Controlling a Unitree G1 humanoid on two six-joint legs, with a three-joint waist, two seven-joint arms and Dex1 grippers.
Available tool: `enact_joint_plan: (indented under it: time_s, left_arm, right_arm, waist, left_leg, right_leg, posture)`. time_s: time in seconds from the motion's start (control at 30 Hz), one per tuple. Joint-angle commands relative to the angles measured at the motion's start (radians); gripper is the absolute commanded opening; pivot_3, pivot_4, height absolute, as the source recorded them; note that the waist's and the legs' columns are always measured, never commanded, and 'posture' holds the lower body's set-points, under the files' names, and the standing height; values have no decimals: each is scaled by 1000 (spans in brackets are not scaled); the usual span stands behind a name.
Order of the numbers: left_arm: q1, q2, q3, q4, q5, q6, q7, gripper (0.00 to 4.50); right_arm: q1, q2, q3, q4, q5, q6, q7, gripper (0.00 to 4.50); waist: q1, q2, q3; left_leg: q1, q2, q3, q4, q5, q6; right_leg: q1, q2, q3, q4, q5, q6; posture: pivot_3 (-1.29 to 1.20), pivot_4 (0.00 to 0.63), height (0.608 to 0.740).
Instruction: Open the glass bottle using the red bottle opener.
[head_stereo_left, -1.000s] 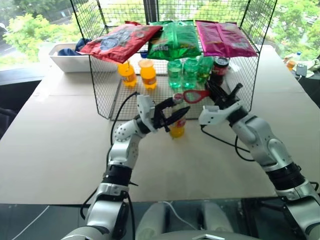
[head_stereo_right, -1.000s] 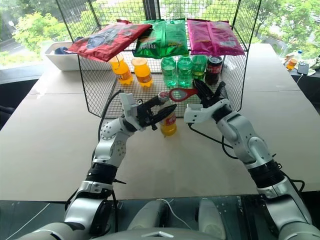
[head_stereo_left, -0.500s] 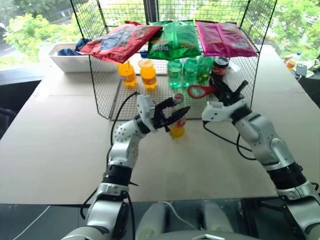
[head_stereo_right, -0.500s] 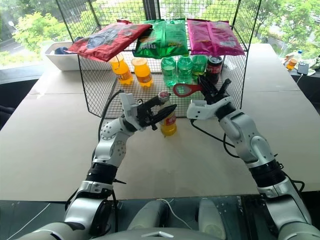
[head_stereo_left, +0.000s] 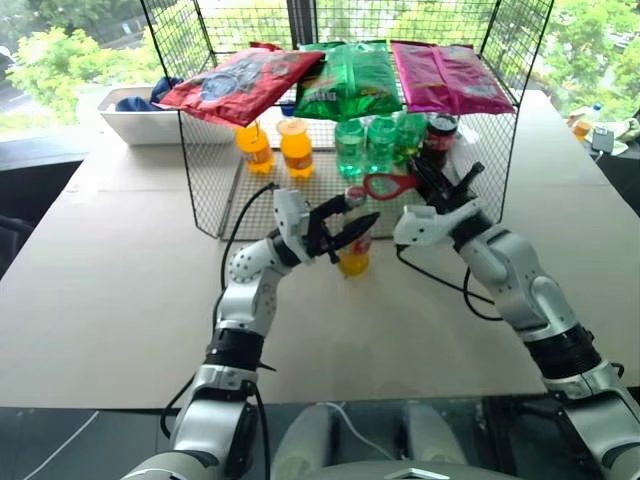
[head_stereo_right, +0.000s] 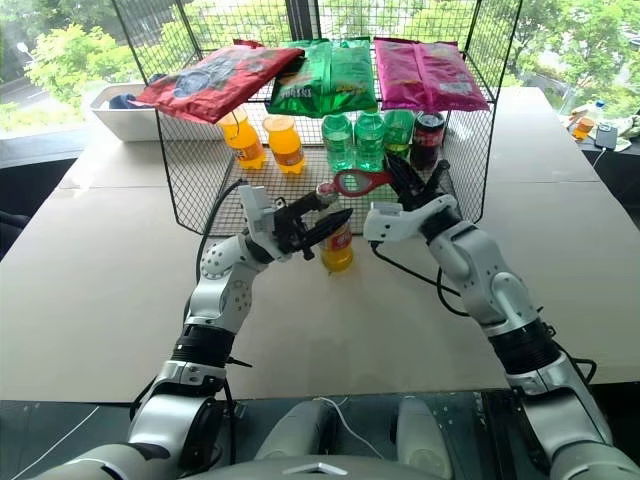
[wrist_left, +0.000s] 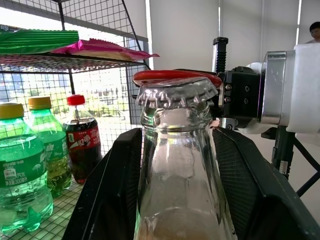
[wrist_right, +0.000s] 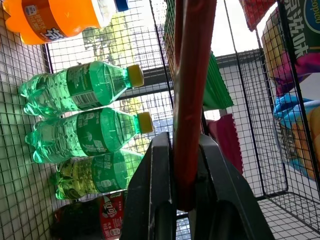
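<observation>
The glass bottle (head_stereo_left: 352, 252) with orange drink stands on the table in front of the wire rack. My left gripper (head_stereo_left: 345, 220) is shut on its neck, one black finger (wrist_left: 115, 190) on each side below the crown cap (wrist_left: 176, 95). My right gripper (head_stereo_left: 432, 186) is shut on the handle of the red bottle opener (head_stereo_left: 388, 185), which lies edge-on between its fingers (wrist_right: 160, 190). The opener's ring head (wrist_left: 175, 76) sits level at the top of the cap. I cannot tell whether it is hooked on the cap.
Behind the bottle stands a black wire rack (head_stereo_left: 500, 150) holding orange plastic bottles (head_stereo_left: 295, 147), green bottles (head_stereo_left: 365, 145) and a cola bottle (head_stereo_left: 440, 135), with snack bags (head_stereo_left: 350, 80) on top. A white tub (head_stereo_left: 140, 115) sits at the back left. Cables trail under both arms.
The right gripper carried the opener a little up and to the right, away from the cap, then brought it back left onto the cap. The left gripper and bottle stayed still.
</observation>
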Motion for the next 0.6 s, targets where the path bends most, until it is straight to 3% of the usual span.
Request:
enact_joint_plan:
  time_s: [0.03,0.23,0.6]
  left_arm:
    - [9,7,-17,33,27,7,-3,2039]
    - [7,8,-16,37,28,6,-4,2039]
    - [4,8,-17,39,30,5,-2,2039]
  right_arm:
    - [-27,1,-19,-44,3,-4,-6,0]
    - [6,-9,-18,-34,1,-6,-14,0]
    - [-8,82,26,-54,37,-2,25,0]
  waist:
    - [0,0,0]
    - [0,0,0]
    - [0,0,0]
  left_leg:
    - [0,0,0,0,0,0]
    - [0,0,0,0,0,0]
    - [0,0,0,0,0,0]
  right_leg:
    - [0,0,0,0,0,0]
    - [0,0,0,0,0,0]
    - [0,0,0,0,0,0]
  posture:
    - [0,150,740]
    - [0,150,740]
    - [0,150,740]
